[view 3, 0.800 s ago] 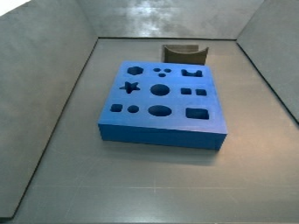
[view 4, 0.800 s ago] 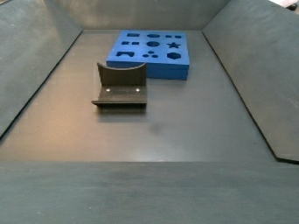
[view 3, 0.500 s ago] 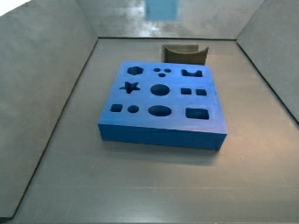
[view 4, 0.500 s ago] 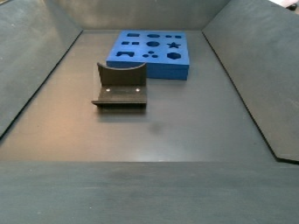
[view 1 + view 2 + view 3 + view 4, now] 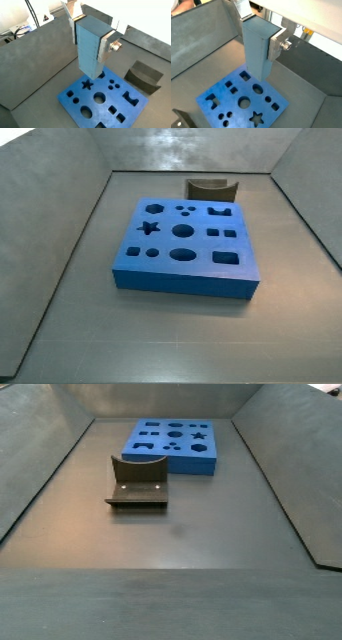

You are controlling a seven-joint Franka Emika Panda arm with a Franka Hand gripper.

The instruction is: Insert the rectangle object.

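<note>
The gripper (image 5: 90, 31) hangs high above the blue board (image 5: 100, 97), its fingers (image 5: 107, 46) clamped on the rectangle object (image 5: 90, 47), whose long axis points straight down from them toward the board's holes.

Blue-grey rectangle object (image 5: 89, 49) (seemingly upright) in pincer (image 5: 91, 31).

Gripper (image 5: 90, 31) w/ bar (image 5: 90, 50) above board (image 5: 107, 97) (fixture (image 5: 143, 76) beside).

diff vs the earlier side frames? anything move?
Only one thing: the blue-grey patch at the top edge of a side view 0.5 s ago is gone. Now the claw grips the rectangle object above the blue board, outside both side views. Board and fixture unmoved.
</note>
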